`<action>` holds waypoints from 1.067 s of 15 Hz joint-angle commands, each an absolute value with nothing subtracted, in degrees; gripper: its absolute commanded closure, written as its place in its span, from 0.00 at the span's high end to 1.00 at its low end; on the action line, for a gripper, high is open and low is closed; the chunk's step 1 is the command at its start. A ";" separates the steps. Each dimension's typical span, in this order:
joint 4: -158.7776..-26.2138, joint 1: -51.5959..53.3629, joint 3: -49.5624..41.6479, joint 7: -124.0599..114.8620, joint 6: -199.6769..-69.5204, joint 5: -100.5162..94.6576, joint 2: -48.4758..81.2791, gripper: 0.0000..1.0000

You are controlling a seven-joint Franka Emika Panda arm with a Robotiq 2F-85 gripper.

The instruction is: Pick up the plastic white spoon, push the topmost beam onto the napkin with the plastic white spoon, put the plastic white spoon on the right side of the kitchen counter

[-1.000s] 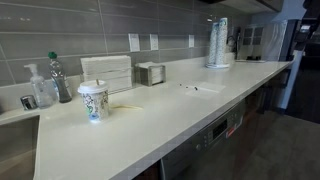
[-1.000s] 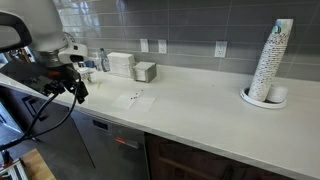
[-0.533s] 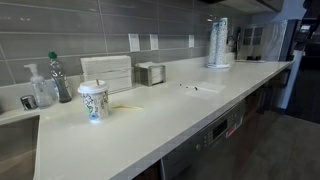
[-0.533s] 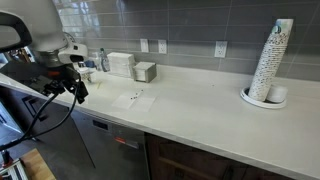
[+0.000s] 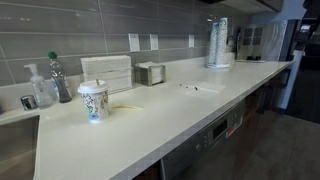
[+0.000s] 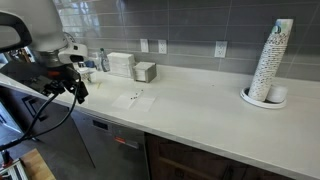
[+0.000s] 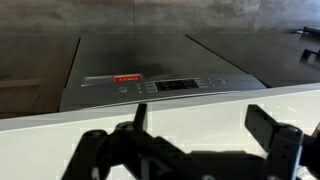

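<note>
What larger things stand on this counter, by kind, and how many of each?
Bottles: 2
Boxes: 2
Loose paper cup: 1
Tall stack of cups: 1
Total: 6
Small scattered bits are too tiny to count.

I see even, soft indoor light in both exterior views; the pale tabletop (image 5: 200, 110) reads bright and nearly washed out, with weak shadows. My wrist view is dimmer: the hand (image 7: 205, 128) is a blurred dark silhouette, out of focus, against a glaring tabletop edge
</note>
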State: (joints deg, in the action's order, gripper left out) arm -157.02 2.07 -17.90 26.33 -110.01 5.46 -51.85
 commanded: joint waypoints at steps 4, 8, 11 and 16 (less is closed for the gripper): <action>-152.25 7.09 -13.39 28.26 -110.59 6.79 -47.41 1.00; -145.06 14.90 -6.56 28.00 -113.10 9.82 -38.54 1.00; -139.69 18.26 -2.15 28.37 -116.64 10.55 -30.64 1.00; -129.51 20.82 4.80 28.59 -121.51 9.35 -15.30 1.00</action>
State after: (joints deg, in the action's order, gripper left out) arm -136.70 20.10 1.67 27.53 -120.63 9.60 -25.42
